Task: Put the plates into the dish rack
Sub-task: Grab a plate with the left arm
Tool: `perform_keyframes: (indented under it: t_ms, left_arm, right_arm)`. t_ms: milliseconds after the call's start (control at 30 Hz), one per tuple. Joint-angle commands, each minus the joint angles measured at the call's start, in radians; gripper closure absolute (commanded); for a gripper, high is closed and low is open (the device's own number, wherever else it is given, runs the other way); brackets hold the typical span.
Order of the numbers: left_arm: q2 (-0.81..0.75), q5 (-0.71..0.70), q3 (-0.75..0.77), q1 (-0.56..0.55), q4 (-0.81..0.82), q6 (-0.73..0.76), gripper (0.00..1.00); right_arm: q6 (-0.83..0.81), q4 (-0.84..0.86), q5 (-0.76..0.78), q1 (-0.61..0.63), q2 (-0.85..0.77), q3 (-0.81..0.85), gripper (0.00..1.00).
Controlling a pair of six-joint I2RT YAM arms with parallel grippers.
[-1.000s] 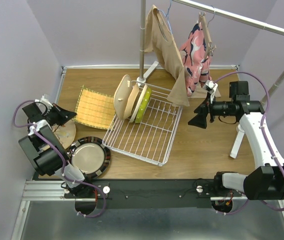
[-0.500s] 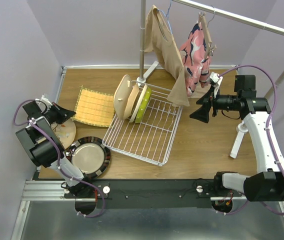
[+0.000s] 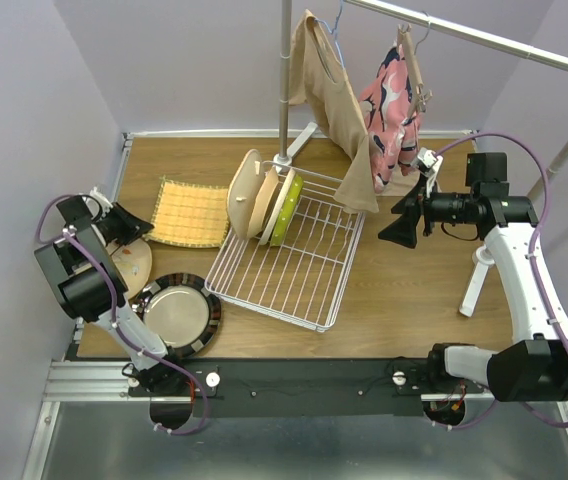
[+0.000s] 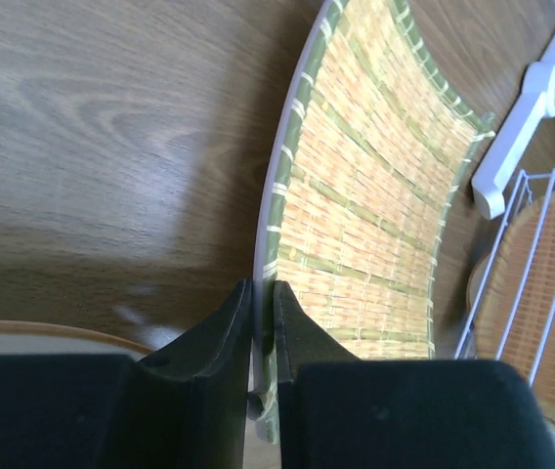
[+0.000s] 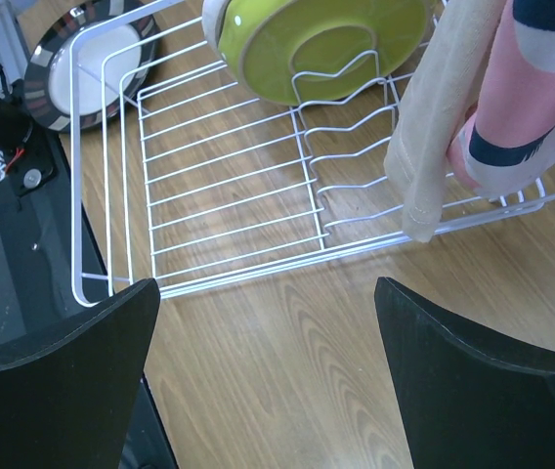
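Your left pincer (image 4: pixel 261 289), nearly together over the square yellow woven mat (image 4: pixel 375 195) edge (gripping it or not, I cannot tell), must next take the round tan plate (image 3: pixel 135 263) beside it, while your right pincer (image 5: pixel 266 293) hangs wide apart.

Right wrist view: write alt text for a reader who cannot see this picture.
A white wire dish rack on a wooden table holds a lime green round plate upright, framed by the black fingers of the open right gripper. A dark-rimmed silvery plate lies beyond it; beige and pink garments hang at right.
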Motion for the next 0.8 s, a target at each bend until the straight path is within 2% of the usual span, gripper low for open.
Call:
perform_keyframes:
  t_ms: [0,233,333,367,467,767]
  left_arm:
    - [0.008,-0.103,0.027,-0.027,0.014,0.02,0.74]
    - [-0.045,-0.221,0.03,-0.038,-0.023,0.068,0.64]
    - [-0.082,-0.277,0.032,-0.038,-0.034,0.089,0.56]
    - [-0.102,-0.296,0.032,-0.039,-0.034,0.097,0.48]
    - [-0.146,-0.327,0.044,-0.059,-0.029,0.127,0.42]
    - [-0.104,-0.368,0.167,-0.22,-0.023,0.192,0.38]
  right_arm:
    - [0.007,-0.007,0.003,0.006,0.004,-0.011,0.0]
    - [0.007,-0.008,-0.003,0.006,0.01,-0.011,0.0]
    - [0.007,-0.005,-0.009,0.006,0.016,-0.011,0.0]
    - [0.006,-0.005,-0.011,0.004,0.016,-0.009,0.0]
    - [0.004,-0.005,-0.016,0.006,0.021,-0.008,0.0]
    - [0.001,-0.005,-0.023,0.004,0.032,-0.009,0.0]
